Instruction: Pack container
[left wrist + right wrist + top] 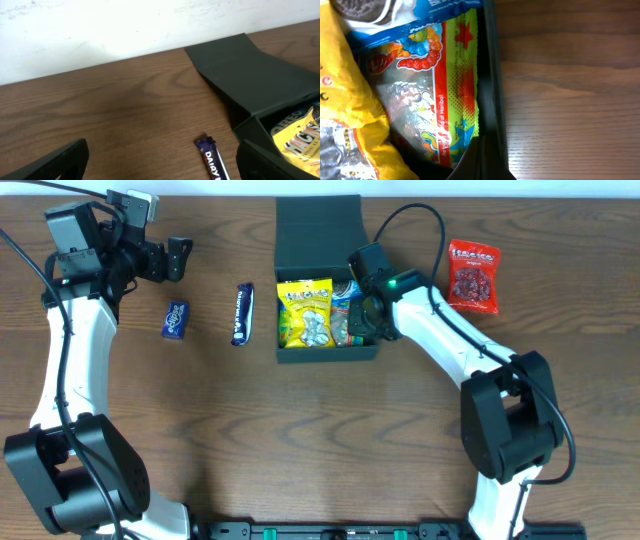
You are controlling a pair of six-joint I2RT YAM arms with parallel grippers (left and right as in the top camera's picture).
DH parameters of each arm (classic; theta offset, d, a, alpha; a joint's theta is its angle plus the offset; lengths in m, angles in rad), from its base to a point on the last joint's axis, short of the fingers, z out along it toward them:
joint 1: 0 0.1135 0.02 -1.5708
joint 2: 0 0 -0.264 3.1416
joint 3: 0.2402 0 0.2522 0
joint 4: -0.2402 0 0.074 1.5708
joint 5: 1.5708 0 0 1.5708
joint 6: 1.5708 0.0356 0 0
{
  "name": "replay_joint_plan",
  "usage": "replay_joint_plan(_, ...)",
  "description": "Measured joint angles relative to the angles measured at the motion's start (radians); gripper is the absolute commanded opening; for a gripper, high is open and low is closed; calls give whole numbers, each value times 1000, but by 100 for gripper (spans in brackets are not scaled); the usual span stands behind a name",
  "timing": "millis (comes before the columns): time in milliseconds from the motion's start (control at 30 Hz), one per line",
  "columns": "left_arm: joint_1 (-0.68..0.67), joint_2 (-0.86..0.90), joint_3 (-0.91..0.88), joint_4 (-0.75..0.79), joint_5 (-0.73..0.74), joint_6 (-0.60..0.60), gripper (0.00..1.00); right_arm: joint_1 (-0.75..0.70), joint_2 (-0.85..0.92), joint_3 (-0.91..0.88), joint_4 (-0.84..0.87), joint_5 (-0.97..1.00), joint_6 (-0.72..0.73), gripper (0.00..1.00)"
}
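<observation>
Overhead view had the container (318, 230) sitting at the far middle of the table (300, 440), with its flap lid thrown back toward the far edge. Packed inside were a yellow snack bag (305, 312) on the left, a blue cookie packet (346, 292) in the far right corner and a gummy packet (349, 332) in front of that.

The right gripper (363, 320) was down inside the box along its right wall, over the gummy packet. The right wrist view caught both dark fingertips beside that wall, closed together.

The left gripper (180, 260) hung over the far left of the table, well apart from the box, jaws spread wide with nothing between them.

Loose on the wood were a dark blue chocolate bar (242, 313) near the box's left side, a small blue packet (175, 320) further left, and a red packet (473, 277) off to the right.
</observation>
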Motion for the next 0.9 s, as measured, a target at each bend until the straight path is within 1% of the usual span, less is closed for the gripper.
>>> replay_joint_plan(200,-2,0,0,0,0,0,95,-19,0,0,-3,14,0,1)
replay_joint_plan(300,-9,0,0,0,0,0,95,-19,0,0,21,-18,0,1)
replay_joint_plan(400,-23,0,0,-6,0,0,95,-19,0,21,109,-84,2,1)
replay_joint_plan(467,-30,0,0,-23,0,0,95,-18,0,43,221,-119,-5,1)
replay_joint_plan(667,-44,0,0,-49,0,0,95,21,2,58,418,-150,-57,1)
replay_joint_plan(767,-48,0,0,-55,0,0,95,53,45,63,450,-168,-68,1)
replay_joint_plan(900,-49,0,0,-71,0,0,95,76,132,63,440,-201,-77,1)
